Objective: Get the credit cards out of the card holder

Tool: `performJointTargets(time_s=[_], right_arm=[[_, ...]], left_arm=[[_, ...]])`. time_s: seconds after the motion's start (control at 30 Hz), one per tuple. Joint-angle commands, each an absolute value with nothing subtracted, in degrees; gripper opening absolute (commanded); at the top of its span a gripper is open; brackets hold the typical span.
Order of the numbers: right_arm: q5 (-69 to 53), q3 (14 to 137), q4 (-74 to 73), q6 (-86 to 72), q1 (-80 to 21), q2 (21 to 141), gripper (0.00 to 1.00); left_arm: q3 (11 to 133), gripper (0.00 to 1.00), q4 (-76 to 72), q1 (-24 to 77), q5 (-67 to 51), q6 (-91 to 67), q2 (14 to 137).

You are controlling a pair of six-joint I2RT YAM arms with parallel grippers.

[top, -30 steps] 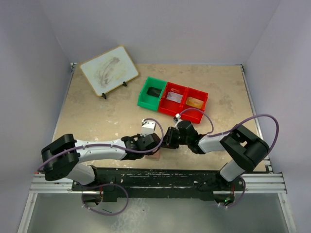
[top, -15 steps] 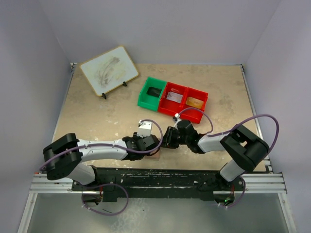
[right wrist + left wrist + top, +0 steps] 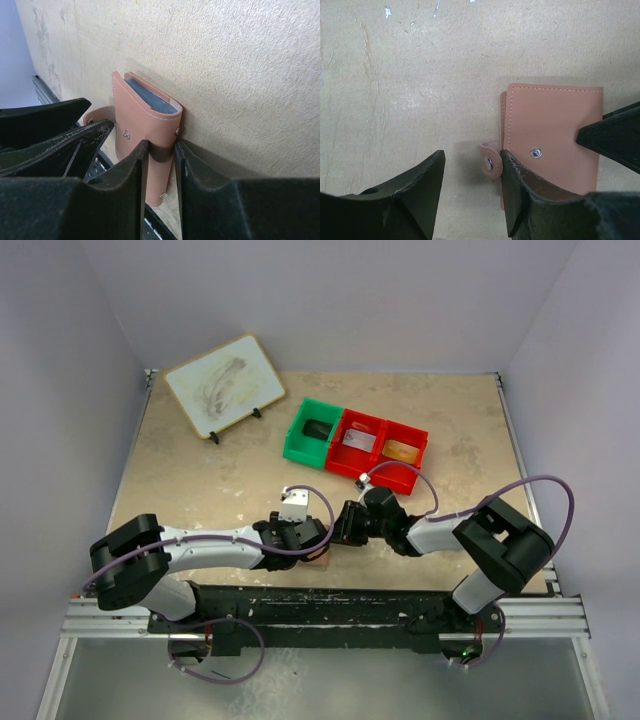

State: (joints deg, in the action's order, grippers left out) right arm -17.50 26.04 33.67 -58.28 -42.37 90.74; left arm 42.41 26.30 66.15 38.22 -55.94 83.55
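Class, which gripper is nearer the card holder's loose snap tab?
Left. The left gripper straddles the snap tab, open; the right gripper holds the card holder at its opposite edge.

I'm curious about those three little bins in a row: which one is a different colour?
The left-end bin: it is green, while the middle bin and right-end bin are red.

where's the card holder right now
In the left wrist view the card holder lies folded on the table, right of centre: right claw pinching its edge, open left claw at its snap tab.
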Motion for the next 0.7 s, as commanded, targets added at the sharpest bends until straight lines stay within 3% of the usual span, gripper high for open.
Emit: performJointTargets(time_s=[0.0,0.53,0.67], right_arm=[[-16.8,26.9,32.3,-56.4,-42.6,90.9,0.3],[-17.0,28.0,30.5,-55.2,-42.6,90.1,0.32],[-17.2,29.2,28.5,-54.3,-42.5,88.9,0.33]], left_arm=[[42.9,0.45,26.5,66.2,40.7,-57.6,82.3],[42.0,0.0,21.2,66.1,39.4,-59.6,82.1],[41.7,0.0,20.7,66.1,39.6,-59.0,80.2]])
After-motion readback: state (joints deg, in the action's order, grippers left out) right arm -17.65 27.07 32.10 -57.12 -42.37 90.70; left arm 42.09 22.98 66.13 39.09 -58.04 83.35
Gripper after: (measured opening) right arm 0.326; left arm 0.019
